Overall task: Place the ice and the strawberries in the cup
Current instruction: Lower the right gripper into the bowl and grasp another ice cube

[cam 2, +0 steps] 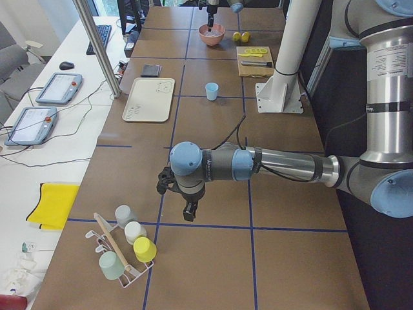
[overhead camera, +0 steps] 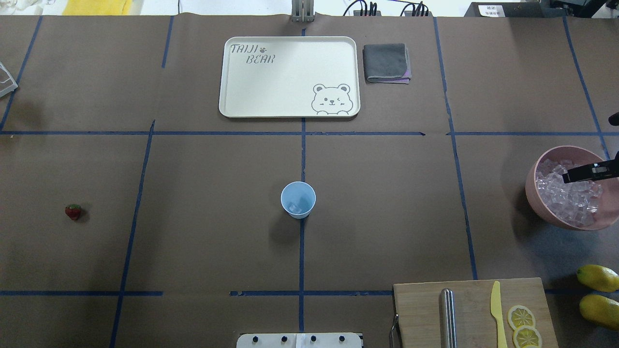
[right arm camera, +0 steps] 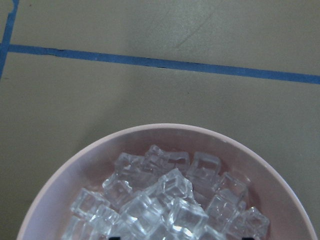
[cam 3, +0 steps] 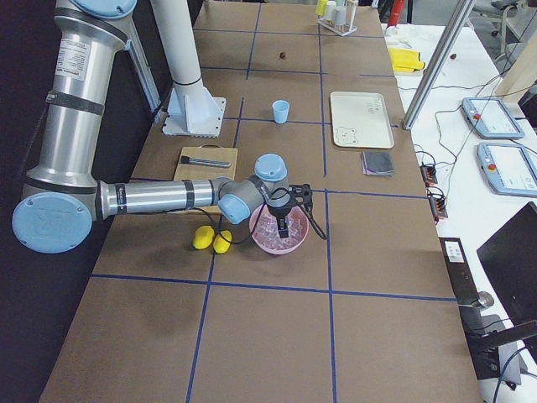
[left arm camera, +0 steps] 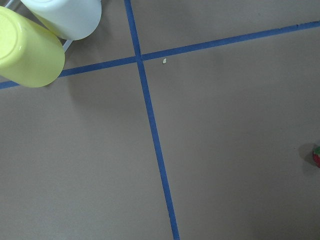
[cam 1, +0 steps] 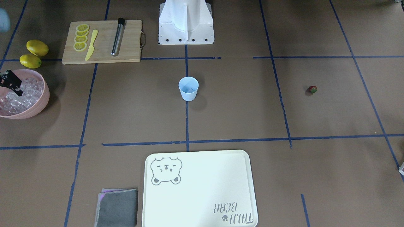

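Note:
The light-blue cup point(overhead camera: 298, 199) stands upright at the table's middle, and a clear piece seems to lie in its bottom. The ice point(right arm camera: 165, 200) is piled in the pink bowl point(overhead camera: 541, 203) at the robot's right. My right gripper point(overhead camera: 587, 172) hangs just over the ice. Its tips show apart at the bottom edge of the right wrist view, so it is open. The strawberry point(overhead camera: 73, 211) lies alone on the table at the robot's far left. My left gripper point(cam 2: 188, 213) shows only in the exterior left view, above the table. I cannot tell whether it is open or shut.
Two lemons point(cam 1: 37, 47) lie on the near side of the bowl. Beside them is a cutting board point(cam 1: 126, 47) with lemon slices, a yellow knife and a metal tube. A cream tray point(cam 1: 199, 189) and a grey cloth point(cam 1: 116, 208) lie at the far side. A cup rack point(cam 2: 122, 252) stands near the left gripper.

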Motion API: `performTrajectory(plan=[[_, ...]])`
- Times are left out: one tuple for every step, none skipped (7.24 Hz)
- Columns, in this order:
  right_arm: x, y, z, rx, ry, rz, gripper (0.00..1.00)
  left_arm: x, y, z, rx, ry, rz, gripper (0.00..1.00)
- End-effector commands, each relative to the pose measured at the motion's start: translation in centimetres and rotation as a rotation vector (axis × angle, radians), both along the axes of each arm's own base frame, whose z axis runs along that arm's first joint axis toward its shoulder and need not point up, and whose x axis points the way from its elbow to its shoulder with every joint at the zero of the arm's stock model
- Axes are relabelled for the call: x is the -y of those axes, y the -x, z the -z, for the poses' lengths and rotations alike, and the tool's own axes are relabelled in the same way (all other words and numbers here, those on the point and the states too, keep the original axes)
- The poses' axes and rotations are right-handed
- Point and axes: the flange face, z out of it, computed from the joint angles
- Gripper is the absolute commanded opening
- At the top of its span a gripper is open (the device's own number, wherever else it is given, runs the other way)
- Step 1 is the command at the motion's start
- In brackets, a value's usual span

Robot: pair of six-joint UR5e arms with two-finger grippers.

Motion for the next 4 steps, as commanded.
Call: performTrajectory(plan=[[-0.72, 0.26, -0.61, -0.009, 0.007, 0.018, 0.83, 0.01, 0.00, 0.02, 0.000, 0.000, 0.000, 1.00], [-0.98, 0.07, -0.95, -0.015, 0.010, 0.019, 0.82, 0.02, 0.00, 0.09, 0.000, -0.001, 0.000, 1.00], [-1.13, -0.09, -1.37, -0.031, 0.010, 0.013, 0.81, 0.04, 0.00, 0.20, 0.000, -0.006, 0.000, 1.00], [-1.12, -0.06, -1.39, -0.034, 0.008, 0.011, 0.79, 0.05, 0.00, 0.29, 0.000, -0.010, -0.001, 1.00]])
